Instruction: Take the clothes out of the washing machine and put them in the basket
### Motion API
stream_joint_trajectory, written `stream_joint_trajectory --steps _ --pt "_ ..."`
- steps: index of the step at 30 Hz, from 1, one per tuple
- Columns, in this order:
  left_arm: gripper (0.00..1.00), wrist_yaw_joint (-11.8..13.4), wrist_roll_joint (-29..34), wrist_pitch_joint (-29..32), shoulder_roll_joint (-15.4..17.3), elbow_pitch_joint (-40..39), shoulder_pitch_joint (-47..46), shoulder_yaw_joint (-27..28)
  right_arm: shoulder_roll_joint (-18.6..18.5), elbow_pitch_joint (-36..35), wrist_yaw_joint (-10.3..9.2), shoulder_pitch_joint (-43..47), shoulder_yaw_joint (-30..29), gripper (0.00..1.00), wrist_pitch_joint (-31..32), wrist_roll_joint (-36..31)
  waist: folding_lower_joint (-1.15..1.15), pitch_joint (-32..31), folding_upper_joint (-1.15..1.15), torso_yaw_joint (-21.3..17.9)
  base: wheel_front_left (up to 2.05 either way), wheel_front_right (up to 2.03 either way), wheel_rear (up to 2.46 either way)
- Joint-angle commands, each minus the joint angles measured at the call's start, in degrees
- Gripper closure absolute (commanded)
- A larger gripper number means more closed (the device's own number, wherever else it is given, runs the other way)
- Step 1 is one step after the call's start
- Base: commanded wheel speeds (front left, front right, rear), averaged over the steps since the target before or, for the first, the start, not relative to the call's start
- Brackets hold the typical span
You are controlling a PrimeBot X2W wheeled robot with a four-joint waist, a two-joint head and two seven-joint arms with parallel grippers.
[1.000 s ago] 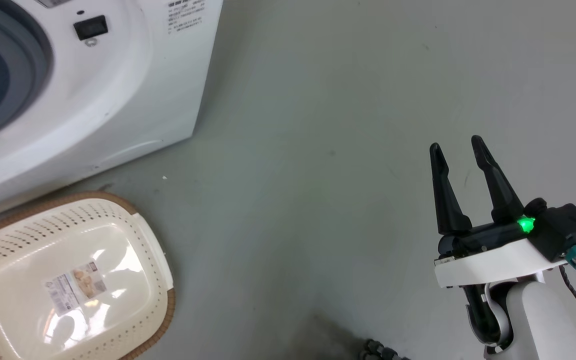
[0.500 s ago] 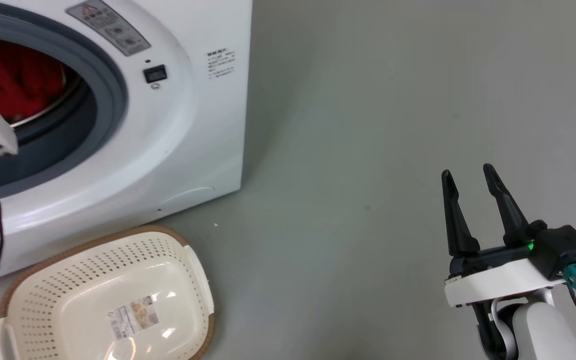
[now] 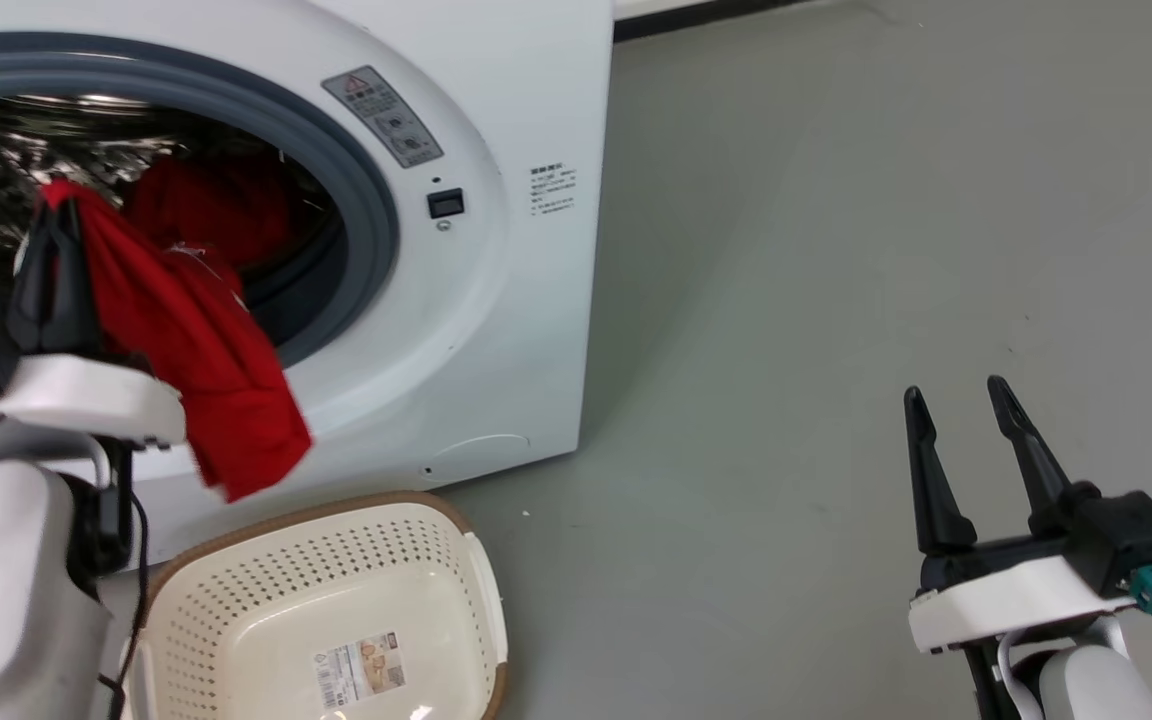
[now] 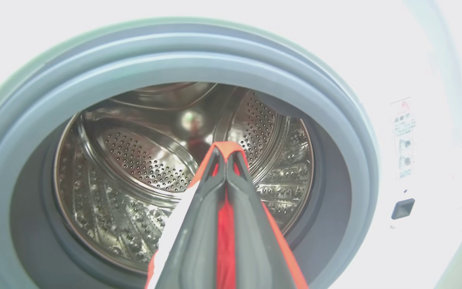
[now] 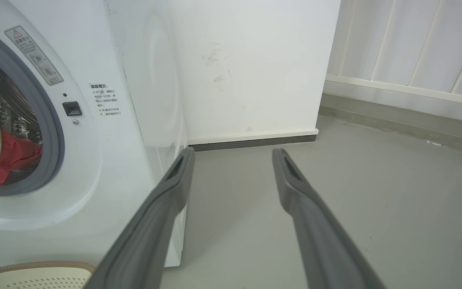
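The washing machine (image 3: 496, 330) stands at the left with its porthole open. My left gripper (image 3: 54, 205) is in front of the porthole, shut on a fold of the red garment (image 3: 206, 360), which hangs down past the grey rim above the basket (image 3: 456, 570). More red cloth (image 3: 206, 205) lies inside the drum. In the left wrist view the fingers (image 4: 199, 224) pinch the red garment (image 4: 225, 241) in front of the steel drum (image 4: 142, 160). My right gripper (image 3: 954, 392) is open and holds nothing, over the floor far to the right. The basket holds no clothes.
Grey floor (image 3: 836, 250) stretches to the right of the machine. Behind it are a white wall (image 5: 255, 60) with a dark baseboard and a pale panelled wall (image 5: 407, 48) farther right. The basket's corner (image 5: 34, 277) lies under the machine's front.
The head camera has swung up and toward the machine. My left gripper has come into view, drawing the red garment out of the drum over the rim. The right gripper stays open.
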Motion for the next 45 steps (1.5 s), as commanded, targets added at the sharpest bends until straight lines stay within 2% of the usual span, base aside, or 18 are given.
stream_joint_trajectory --steps 1,7,11,18,25,32,38,45 --pt "1.0 0.7 0.3 -0.2 -0.8 -2.3 2.8 0.3 0.0 0.1 -0.02 1.3 -0.4 0.0 -0.1 -0.4 0.02 -1.8 0.0 1.9 0.0 0.0 0.0" --pt "1.0 2.4 0.4 -0.2 -3.9 -9.6 12.1 -0.9 0.0 -0.1 -0.02 2.9 -2.2 0.0 0.2 -1.8 0.02 -4.3 0.0 5.2 0.0 0.0 0.0" --pt "1.0 3.7 -0.3 0.3 -5.8 -11.5 17.6 -1.9 0.0 -0.9 -0.02 4.1 -2.7 0.0 1.2 -2.8 0.02 -5.9 0.0 7.5 0.0 0.0 0.0" --pt "1.0 4.8 -1.6 0.3 -9.5 -9.5 23.7 -4.0 0.0 -3.5 -0.02 4.1 -3.0 0.0 2.8 -3.3 0.02 -5.2 0.0 10.3 0.0 0.0 0.0" --pt "1.0 3.2 -2.7 -0.1 -12.8 -3.2 24.9 -4.9 0.0 -5.4 -0.02 2.9 -2.5 0.0 3.5 -3.3 0.02 -1.8 0.0 10.3 0.0 0.0 0.0" --pt "1.0 0.5 -1.4 -0.2 -16.2 5.0 21.4 -4.6 0.0 -6.7 -0.02 0.7 -2.1 0.0 3.5 -2.7 0.02 5.5 0.0 8.2 0.0 0.0 0.0" --pt "1.0 -1.8 0.6 -0.2 -16.5 10.2 15.4 -1.7 0.0 -8.4 -0.02 -1.8 -2.0 0.0 2.8 -2.3 0.02 13.0 0.0 6.6 0.0 0.0 0.0" --pt "1.0 -4.4 3.3 -0.2 -15.2 19.0 6.9 1.1 0.0 -8.5 -0.02 -4.9 -0.4 0.0 1.9 -1.6 0.02 20.2 0.0 3.8 0.0 0.0 0.0"
